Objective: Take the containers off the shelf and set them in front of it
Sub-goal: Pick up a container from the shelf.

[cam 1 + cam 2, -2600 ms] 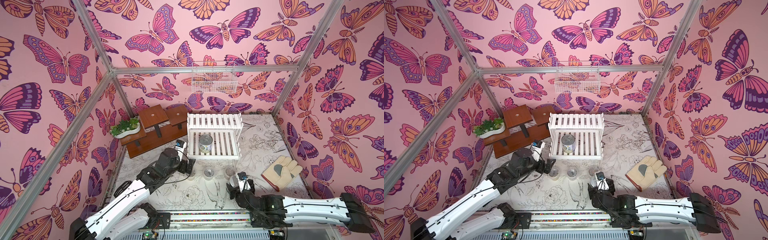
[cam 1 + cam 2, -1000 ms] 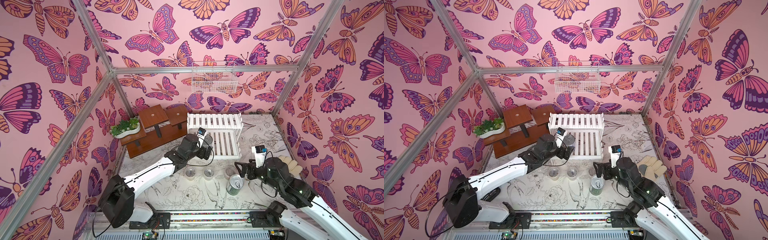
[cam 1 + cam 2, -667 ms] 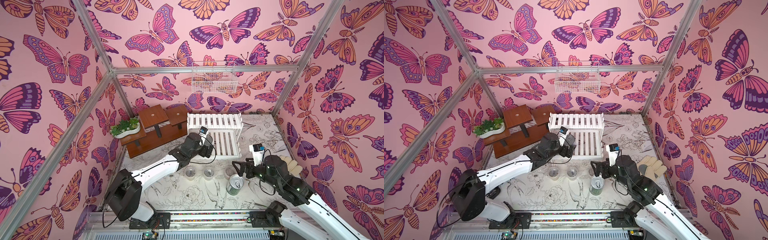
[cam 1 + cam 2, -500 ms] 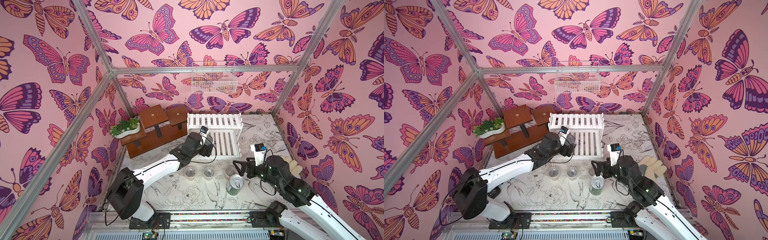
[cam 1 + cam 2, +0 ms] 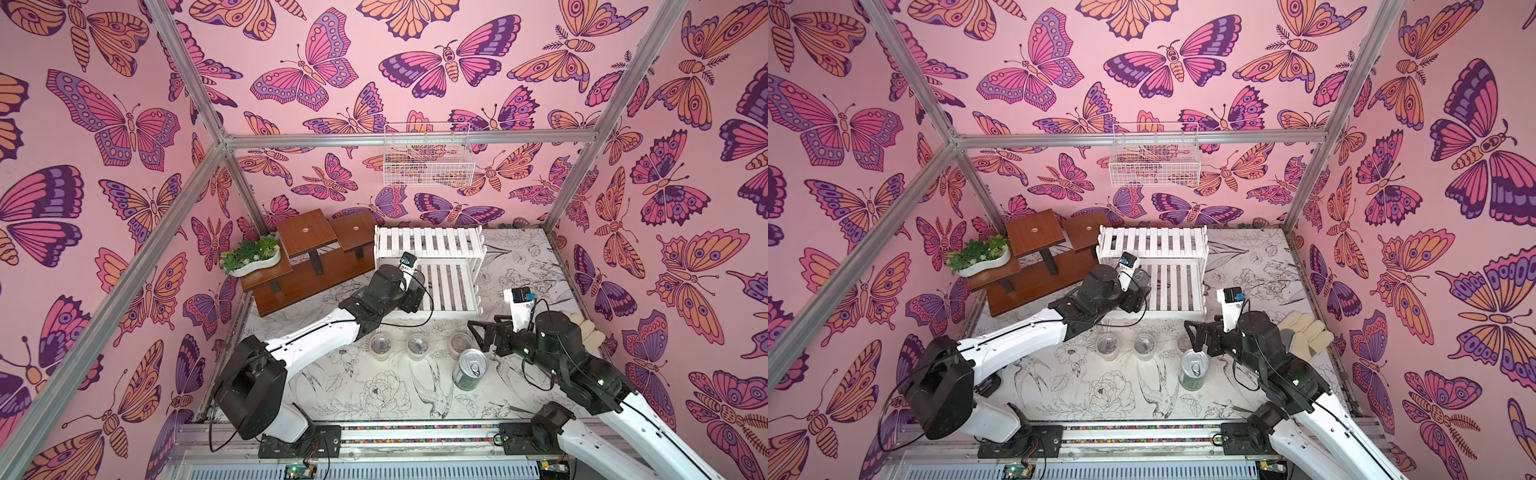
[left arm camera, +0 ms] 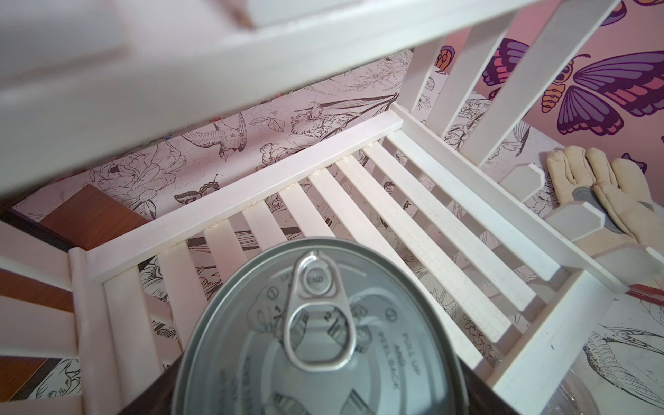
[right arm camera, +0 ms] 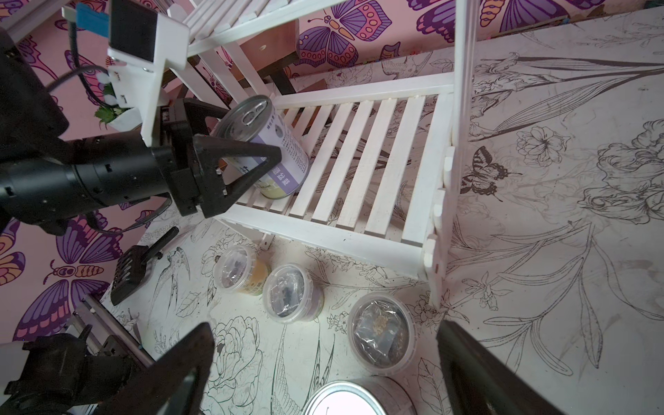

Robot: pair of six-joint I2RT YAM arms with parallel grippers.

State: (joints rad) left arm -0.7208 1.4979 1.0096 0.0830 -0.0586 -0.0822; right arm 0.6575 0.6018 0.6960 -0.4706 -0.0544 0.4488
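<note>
Left end effector (image 7: 249, 134) straddles the pale-labelled can (image 7: 289, 165) at upper left, grip unclear. Rigid, slick, probably heavy: clamp mid-wall. Right end effector (image 7: 325, 325) spread.

Robot lab test cell: pink butterfly-print walls (image 5: 124, 124) on an aluminium frame (image 5: 407, 138) enclose a flower-sketched worktop (image 5: 374, 395); in front of the white shelf (image 5: 430, 245), left arm (image 5: 307, 340) and right arm (image 5: 648, 428) stand on a rail (image 5: 415, 432).

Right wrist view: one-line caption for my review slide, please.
Left gripper straddles the pale-labelled can on the shelf lower tier; three clear tubs stand on the table in front.
</note>
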